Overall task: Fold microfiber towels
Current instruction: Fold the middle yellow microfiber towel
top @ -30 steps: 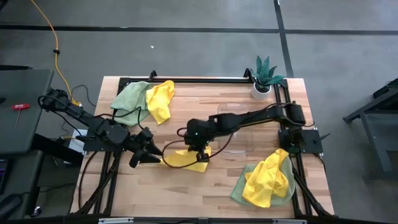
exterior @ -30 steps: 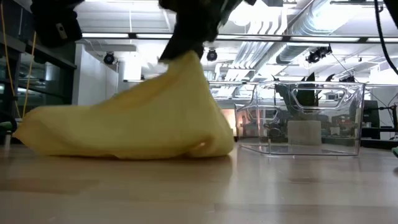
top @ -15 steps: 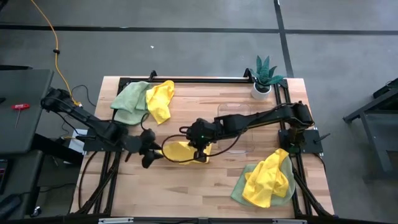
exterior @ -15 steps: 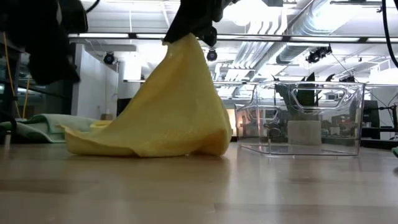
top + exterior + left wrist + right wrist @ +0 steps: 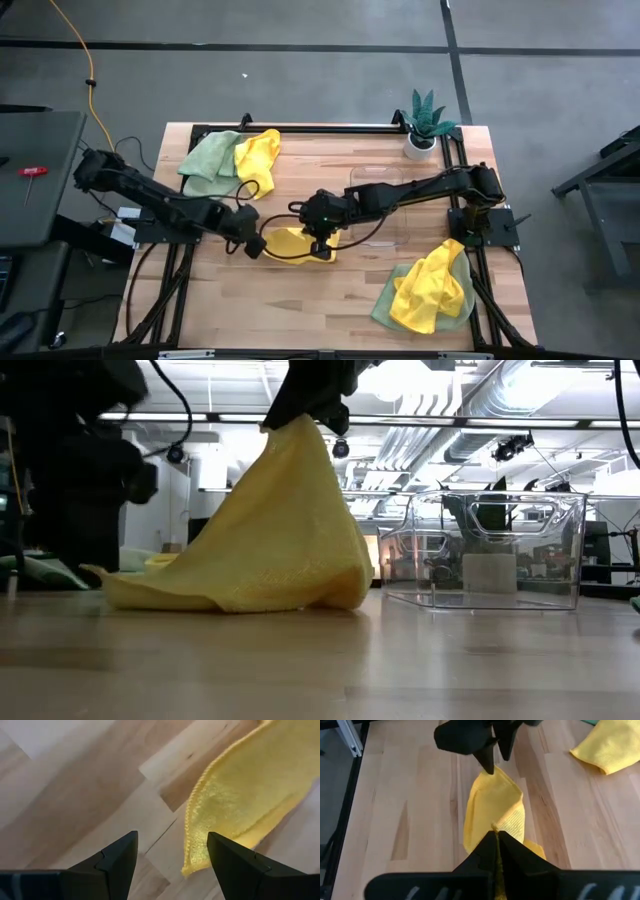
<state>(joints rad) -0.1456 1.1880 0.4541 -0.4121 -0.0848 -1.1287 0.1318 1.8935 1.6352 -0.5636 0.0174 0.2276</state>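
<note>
Two arms are working over a wooden table [image 5: 330, 310], meeting near its middle; the left arm is reaching in from the left edge and the right arm is stretching across from the right side. Beside the right arm a clear bin [image 5: 485, 550] is sitting on the table, just right of the centre yellow towel in the low view. At the near right corner a yellow towel is lying crumpled on a green towel [image 5: 385, 305]; at the far left a green towel [image 5: 207, 160] and a yellow one [image 5: 258, 160] are lying bunched together, touching; a potted plant [image 5: 425, 120] is standing at the far right corner. In the middle, the centre yellow towel [image 5: 270, 540] is hanging like a tent, its peak lifted and its lower edge trailing on the wood; the right gripper [image 5: 495, 836] is pinching that peak, jaws closed on the cloth. The left gripper [image 5: 170, 847] is hovering low, jaws standing open, with a free corner of that towel lying just ahead of its fingertips [image 5: 122, 852], not yet between them.
</note>
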